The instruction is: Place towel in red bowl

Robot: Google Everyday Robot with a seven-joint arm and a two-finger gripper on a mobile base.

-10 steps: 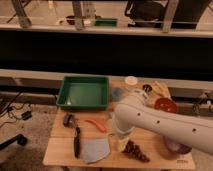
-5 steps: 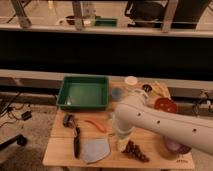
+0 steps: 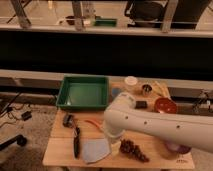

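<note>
Wooden bench point(image 3: 57, 152) in a dim workroom, seen from its near edge: a grey-blue towel point(image 3: 94, 150) lies flat and creased at the front. A black-handled tool point(image 3: 76, 142) is just to its left and a dark bunch of grapes point(image 3: 133, 149) is to its right.

The robot's white arm point(image 3: 150, 122) reaches in from the right and bends down over the bench, with the gripper point(image 3: 112, 142) at the towel's right-hand edge. The wrist largely hides it from where I stand, and I cannot tell whether the jaws are apart or together. A purple bowl point(image 3: 178, 148) peeks out from under the arm at the front right corner.

Mid-bench, a thin orange object point(image 3: 92, 123) lies beside the arm. Farther back a green tray point(image 3: 83, 93) sits on the left. To the right are a small dark block point(image 3: 141, 104) and the glossy red bowl point(image 3: 165, 105), well apart from the towel. Behind them stand a white cup point(image 3: 131, 82) and a small metal can point(image 3: 146, 90).

Cables point(image 3: 15, 107) trail over the floor at left. Beyond, a pale ledge point(image 3: 165, 31) runs across the room.
</note>
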